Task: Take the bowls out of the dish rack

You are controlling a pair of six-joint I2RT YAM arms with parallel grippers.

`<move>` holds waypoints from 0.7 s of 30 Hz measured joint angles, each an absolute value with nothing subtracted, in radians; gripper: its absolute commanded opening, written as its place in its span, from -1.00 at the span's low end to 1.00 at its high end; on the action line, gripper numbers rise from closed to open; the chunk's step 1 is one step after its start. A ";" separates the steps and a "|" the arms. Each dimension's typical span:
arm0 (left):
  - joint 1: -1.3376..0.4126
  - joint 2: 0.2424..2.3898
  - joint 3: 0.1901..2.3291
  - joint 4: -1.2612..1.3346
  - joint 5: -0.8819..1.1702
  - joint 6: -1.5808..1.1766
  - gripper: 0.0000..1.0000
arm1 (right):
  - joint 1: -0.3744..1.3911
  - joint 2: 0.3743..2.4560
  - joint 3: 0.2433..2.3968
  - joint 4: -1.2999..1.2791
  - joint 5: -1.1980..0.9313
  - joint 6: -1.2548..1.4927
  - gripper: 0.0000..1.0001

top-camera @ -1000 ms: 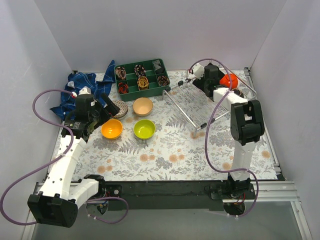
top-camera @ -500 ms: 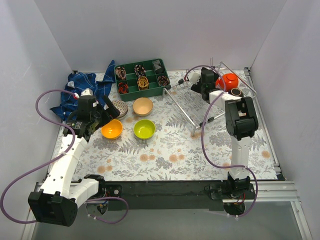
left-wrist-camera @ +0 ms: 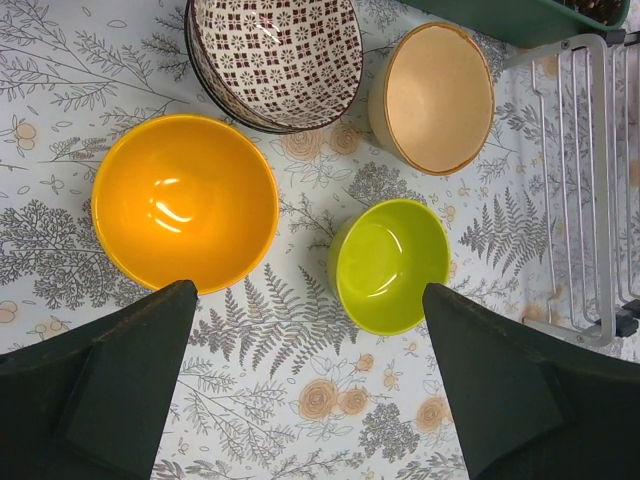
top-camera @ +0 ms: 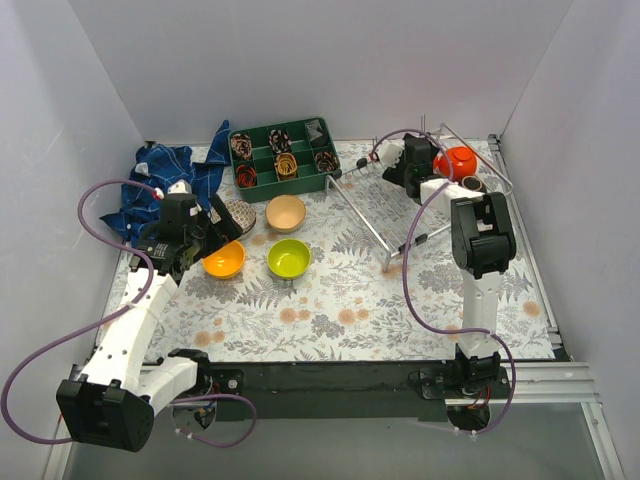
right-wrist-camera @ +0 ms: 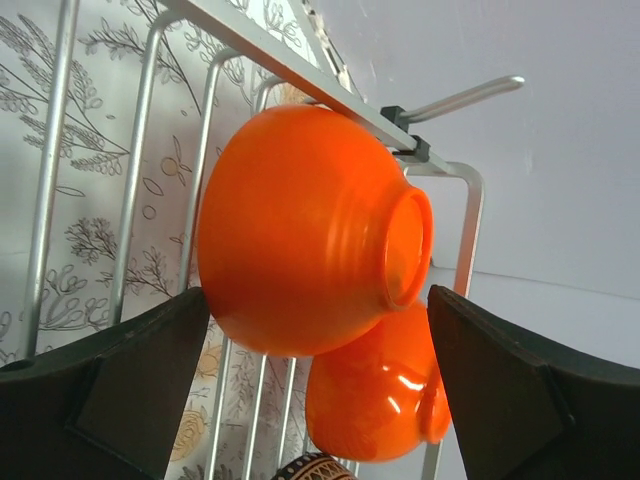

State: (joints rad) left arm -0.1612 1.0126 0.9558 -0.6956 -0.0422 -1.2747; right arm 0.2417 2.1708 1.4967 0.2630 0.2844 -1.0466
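Over the last second the right arm has folded in toward the large silver wire dish rack (top-camera: 385,200). A glossy red-orange round bowl (right-wrist-camera: 300,230) lies on its side in the rack, with its twin (right-wrist-camera: 370,390) behind it. The right gripper (right-wrist-camera: 315,292) straddles the front bowl with its fingers spread. The step looks like reaching to grasp; next it must close on the bowl and lift it clear of the bars. The left gripper (left-wrist-camera: 308,288), fingers parted, hangs over the yellow-orange bowl (left-wrist-camera: 185,200) and the lime green bowl (left-wrist-camera: 390,262), both already out of the rack.

No legible text, label, brand, number or sign in any of my three views. The dark patterned bowl (left-wrist-camera: 275,55) carries only a repeating square motif; the table cover (left-wrist-camera: 285,335) only printed ferns and flowers.
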 measured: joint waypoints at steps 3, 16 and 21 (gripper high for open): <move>-0.162 1.013 0.954 -0.695 -0.042 -1.270 0.96 | 0.234 2.171 1.536 0.197 0.238 -1.008 0.97; -0.168 1.025 0.935 -0.673 -0.031 -1.255 0.96 | 0.236 2.189 1.575 0.130 0.188 -0.968 0.95; -0.168 1.025 0.935 -0.672 -0.029 -1.253 0.96 | 0.241 2.200 1.571 0.161 0.230 -0.982 0.83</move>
